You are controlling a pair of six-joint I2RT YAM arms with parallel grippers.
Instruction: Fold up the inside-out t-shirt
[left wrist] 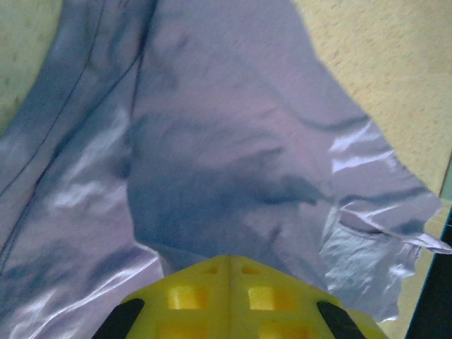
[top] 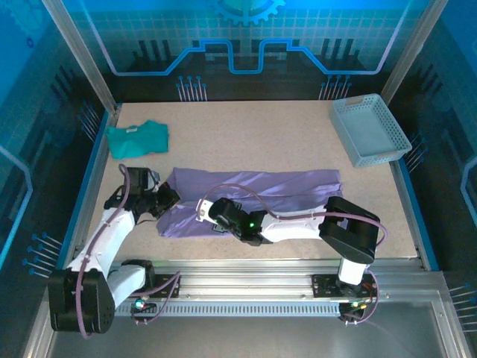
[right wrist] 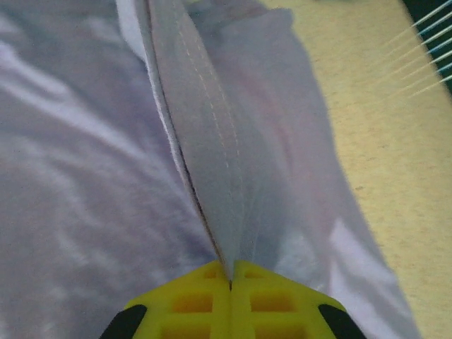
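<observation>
The inside-out t-shirt (top: 261,190) is lavender and lies stretched across the middle of the table, rumpled at its near-left end. My left gripper (top: 168,200) is at the shirt's left end. In the left wrist view its yellow fingers (left wrist: 227,258) are pressed together, and the shirt's cloth (left wrist: 233,127) fans out from their tips. My right gripper (top: 203,209) is over the left-middle part of the shirt. In the right wrist view it (right wrist: 230,265) is shut on a stitched hem (right wrist: 212,141), which rises as a ridge out of the jaws.
A smaller teal shirt (top: 138,138) lies crumpled at the far left. A light blue basket (top: 369,128) stands at the far right. Bare table shows behind the shirt and to its right. Metal rails frame the table's left, right and near edges.
</observation>
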